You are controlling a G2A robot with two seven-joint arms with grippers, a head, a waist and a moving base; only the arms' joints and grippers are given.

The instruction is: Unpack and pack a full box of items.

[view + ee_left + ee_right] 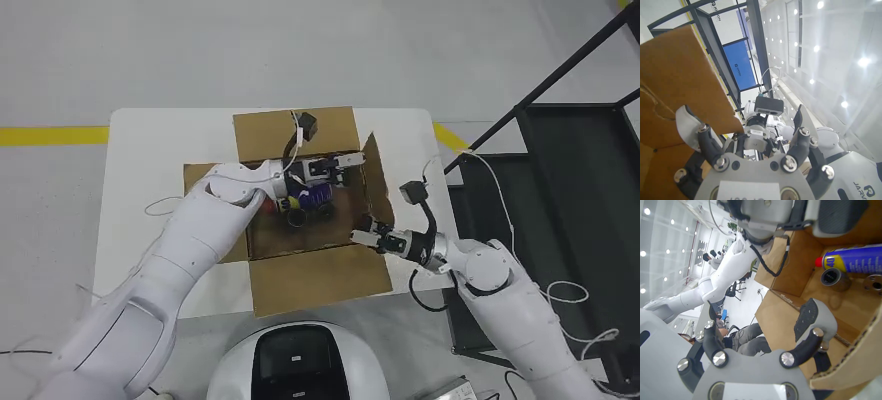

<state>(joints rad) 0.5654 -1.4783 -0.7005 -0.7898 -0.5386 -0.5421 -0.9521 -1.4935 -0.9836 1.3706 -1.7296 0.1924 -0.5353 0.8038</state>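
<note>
On the white table point(150, 200) sits the open cardboard box point(300, 128), three of its flaps folded outward, the right one standing up, and its floor partly bare. Just off the table's right side stands a black metal rack point(560, 160).

From the left, the left arm comes in over the box's left flap, and the left gripper point(338, 167) hangs inside the box, above the items and close to the right-hand wall. Its fingers are spread wide with nothing between them (the left wrist view shows the left gripper point(743, 121) with both pads apart and a box flap point(677, 75) rising beside one of them).

At the box's front right corner sits the right gripper point(368, 235), by the lower end of the right flap. Its fingers are also spread and grip nothing; one ribbed pad point(808, 317) sits over the inner floor of the box point(787, 283), near the corrugated edge of a flap.

Inside the box, a blue and yellow spray can point(851, 260) with a red cap lies on its side, directly under the left gripper. Touching it on the floor is a short metal cylinder point(831, 278), standing upright with its hollow end showing. Just beside that lies a small metal flange point(873, 285) with a hole through it.
</note>
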